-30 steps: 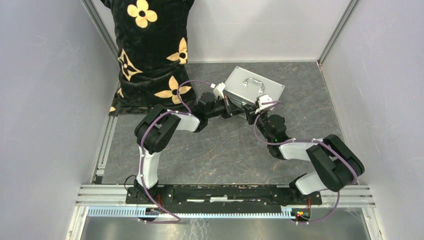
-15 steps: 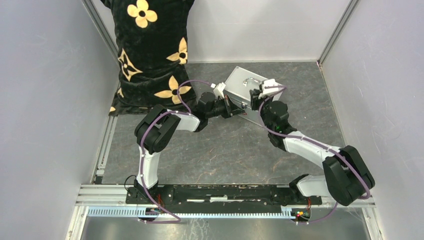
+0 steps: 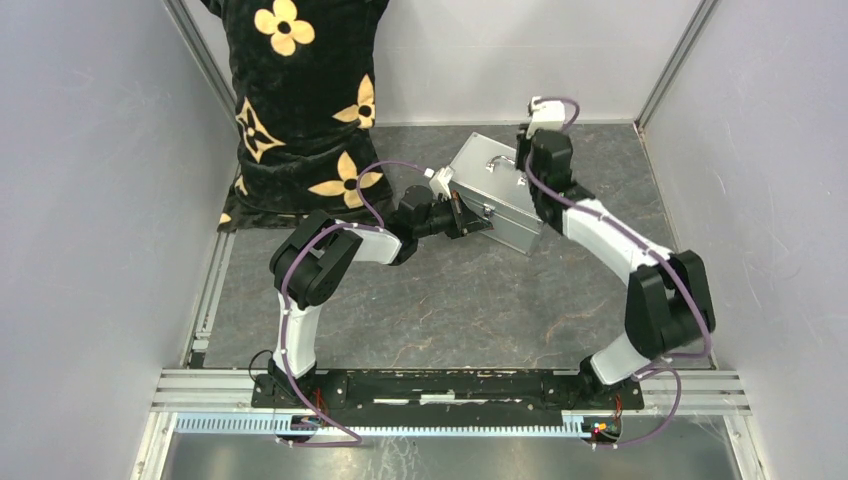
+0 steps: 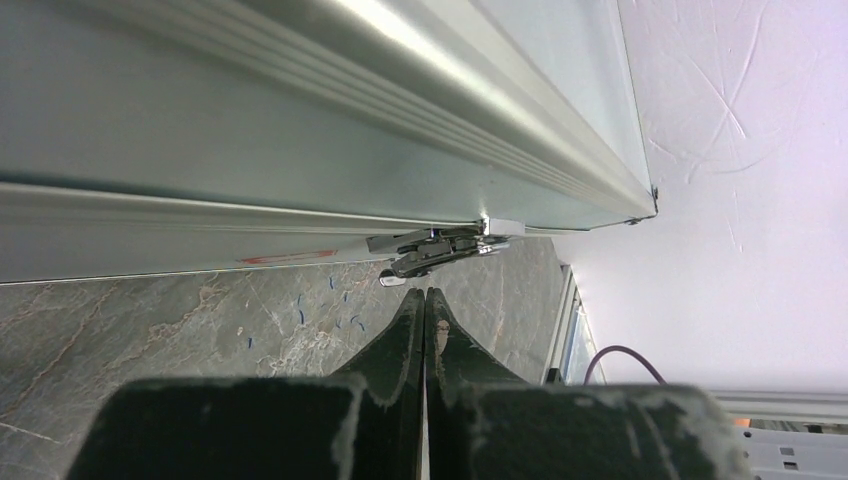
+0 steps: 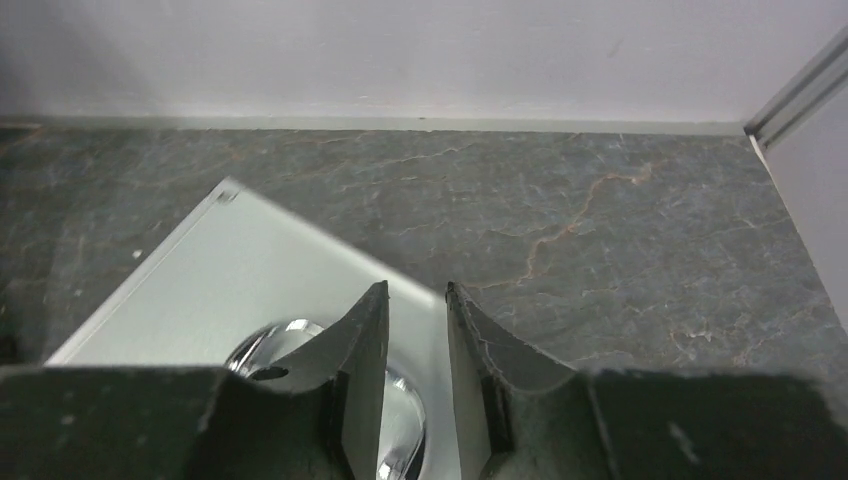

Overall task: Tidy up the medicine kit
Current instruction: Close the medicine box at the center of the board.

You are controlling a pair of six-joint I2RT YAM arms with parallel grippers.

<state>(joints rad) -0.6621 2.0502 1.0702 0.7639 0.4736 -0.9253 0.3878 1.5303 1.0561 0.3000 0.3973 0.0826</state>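
The medicine kit (image 3: 478, 178) sat at the far middle of the desk (image 3: 450, 300). The left claw (image 4: 425, 308), clenched and empty, hovered by its latch (image 4: 437, 250). The right claw (image 5: 415, 292), slightly parted and holding nothing, hung above its chrome handle (image 5: 262, 345).

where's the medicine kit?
Top view: medicine kit at the table's far centre, right of the black flowered fabric; left gripper at its near-left face, right gripper over its top.
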